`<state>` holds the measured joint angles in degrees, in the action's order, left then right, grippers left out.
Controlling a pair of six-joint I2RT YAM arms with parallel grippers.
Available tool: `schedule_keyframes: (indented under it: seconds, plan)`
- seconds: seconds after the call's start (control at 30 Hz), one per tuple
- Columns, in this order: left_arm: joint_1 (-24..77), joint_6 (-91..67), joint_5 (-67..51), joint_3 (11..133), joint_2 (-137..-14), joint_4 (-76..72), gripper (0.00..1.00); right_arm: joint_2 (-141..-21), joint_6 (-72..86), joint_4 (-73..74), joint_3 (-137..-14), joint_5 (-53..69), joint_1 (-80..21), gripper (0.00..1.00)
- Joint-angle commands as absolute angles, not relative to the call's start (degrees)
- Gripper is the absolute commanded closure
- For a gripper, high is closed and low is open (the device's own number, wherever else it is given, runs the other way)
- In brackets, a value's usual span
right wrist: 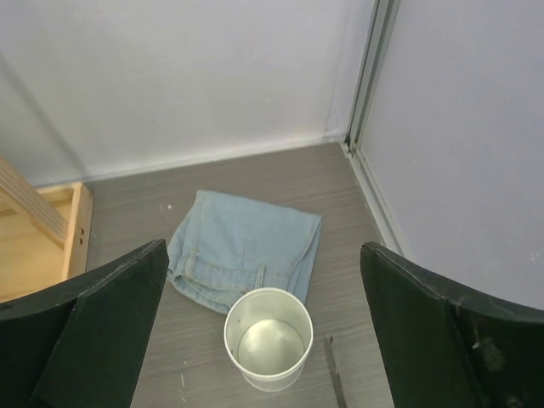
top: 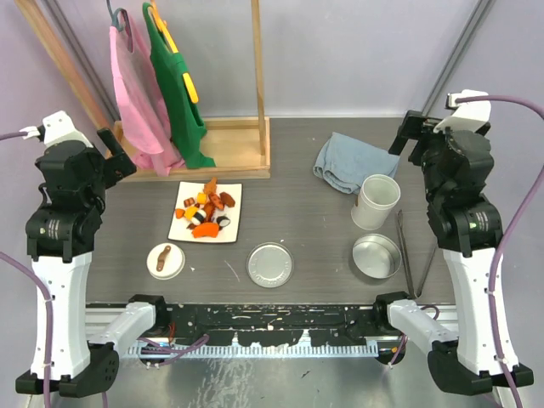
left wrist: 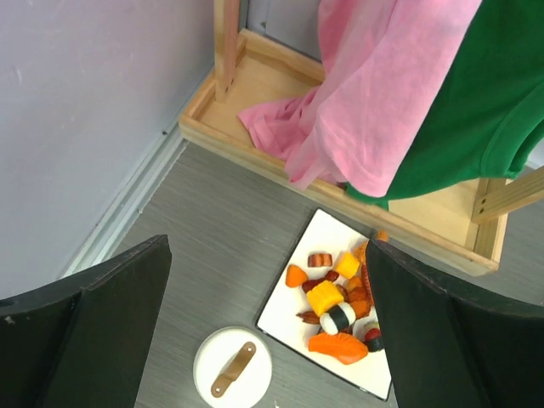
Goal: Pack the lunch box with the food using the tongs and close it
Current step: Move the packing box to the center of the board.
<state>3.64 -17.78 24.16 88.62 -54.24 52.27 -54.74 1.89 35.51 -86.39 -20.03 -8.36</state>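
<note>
The food (top: pixel 206 210) is piled on a white square plate (top: pixel 184 224) left of centre. The lunch box lies in parts: an empty white tub (top: pixel 375 201) and an empty steel tin (top: pixel 376 257) on the right, a flat steel lid (top: pixel 270 264) in the middle, and a white lid with a brown handle (top: pixel 166 260) on the left. The tongs (top: pixel 405 252) lie right of the tin. My left gripper (left wrist: pixel 268 242) hangs open high above the food (left wrist: pixel 336 306) and white lid (left wrist: pixel 233 369). My right gripper (right wrist: pixel 263 248) hangs open above the tub (right wrist: pixel 268 338).
Folded blue denim (top: pixel 350 164) lies behind the tub. A wooden rack (top: pixel 225 144) with pink and green garments stands at the back left. Walls close in the back and both sides.
</note>
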Motion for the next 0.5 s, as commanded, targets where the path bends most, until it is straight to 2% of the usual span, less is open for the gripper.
schedule_keyframes:
  seconds: [0.0, 0.23, 0.47]
  plan:
    - [4.14, -19.03, 22.95, 86.18, -53.51, 51.92, 0.02, -54.72, 5.56, 32.47, -81.90, -19.34, -7.65, 0.00]
    - [4.88, -21.10, 16.68, 79.77, -52.74, 51.75, 0.02, -54.50, 11.51, 31.22, -71.00, -19.43, -6.42, 0.00]
    - [5.62, -23.93, -0.03, 73.24, -53.15, 48.06, 0.02, -57.28, 16.64, 32.55, -65.11, -18.08, -2.34, 0.00]
